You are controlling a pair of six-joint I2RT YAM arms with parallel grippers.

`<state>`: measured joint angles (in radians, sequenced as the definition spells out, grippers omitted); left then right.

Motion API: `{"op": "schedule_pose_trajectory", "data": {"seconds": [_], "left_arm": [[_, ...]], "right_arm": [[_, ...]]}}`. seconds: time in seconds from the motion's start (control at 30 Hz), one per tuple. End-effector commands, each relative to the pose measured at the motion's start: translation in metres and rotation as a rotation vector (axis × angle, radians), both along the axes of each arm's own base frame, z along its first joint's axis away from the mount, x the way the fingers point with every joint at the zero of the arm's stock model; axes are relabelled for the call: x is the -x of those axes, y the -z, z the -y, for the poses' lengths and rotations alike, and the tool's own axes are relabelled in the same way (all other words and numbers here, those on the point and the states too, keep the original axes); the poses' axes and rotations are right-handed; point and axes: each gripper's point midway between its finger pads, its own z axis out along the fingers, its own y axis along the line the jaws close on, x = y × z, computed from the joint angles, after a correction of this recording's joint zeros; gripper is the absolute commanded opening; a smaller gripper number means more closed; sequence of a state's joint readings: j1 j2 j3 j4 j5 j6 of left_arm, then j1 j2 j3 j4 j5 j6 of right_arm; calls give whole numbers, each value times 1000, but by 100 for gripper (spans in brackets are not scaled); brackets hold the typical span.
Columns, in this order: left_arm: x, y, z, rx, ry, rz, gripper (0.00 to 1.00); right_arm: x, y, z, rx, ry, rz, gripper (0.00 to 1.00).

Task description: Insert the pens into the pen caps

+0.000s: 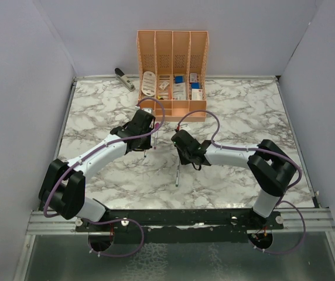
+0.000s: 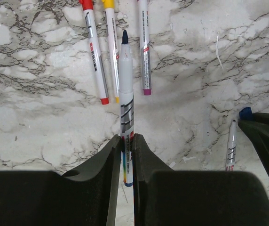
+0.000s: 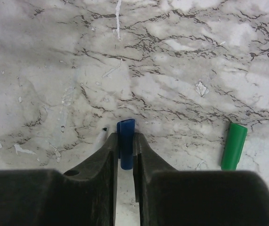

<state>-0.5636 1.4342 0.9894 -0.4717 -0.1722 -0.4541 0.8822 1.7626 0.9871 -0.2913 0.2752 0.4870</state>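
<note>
1. Top external view alone takes in the whole marble surface and the orange organiser, which stands well beyond the right claw. Neither wrist view shows either.
2. The left claw, near the right claw, is closed on the barrel of the blue pen. The pen's bare dark tip points away from the fingers.
3. The right claw pinches the blue cap between its fingertips, low over the surface. Whether the cap is lifted clear I cannot tell.
4. Step in hand, as I judge it: the blue pair is gripped, one part per claw, and not yet joined. The next move calls for bringing the tip and the cap's mouth onto one line, then pushing straight together. A slight tilt would likely make the tip miss so narrow an opening.
5. Only the left wrist view clearly shows the red pen, yellow pen and magenta pen lying side by side, well apart from the right claw. Red and yellow carry colour at both ends, so they are probably capped. A loose pen lies just beside the right claw.
6. Only the right wrist view shows the green cap, lying on the surface near the right claw, unused.
</note>
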Motion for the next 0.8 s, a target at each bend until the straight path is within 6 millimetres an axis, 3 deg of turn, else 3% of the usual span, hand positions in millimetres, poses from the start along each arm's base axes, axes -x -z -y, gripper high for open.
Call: {"op": "schedule_pose_trajectory", "data": {"seconds": [0.0,0.07,0.17,0.33,0.53,0.77], "left_arm": [[-9,-11,4,25,9,37,0],[-9,-12,3,25,9,39,0],[-9,-12,3,26,14,39,0],[-8,-12,6,32,39,34,0],[-10,-21,10,52,68,65,0],[-11,-40,26,146,137,143,0]], "right_arm": [[78,69,75,329,-32,-314,8],[79,72,74,338,-34,-325,1],[74,70,74,348,-20,-308,1],[45,41,62,332,6,-183,1],[-13,-32,37,257,76,70,1],[-64,-122,37,25,180,285,1]]}}
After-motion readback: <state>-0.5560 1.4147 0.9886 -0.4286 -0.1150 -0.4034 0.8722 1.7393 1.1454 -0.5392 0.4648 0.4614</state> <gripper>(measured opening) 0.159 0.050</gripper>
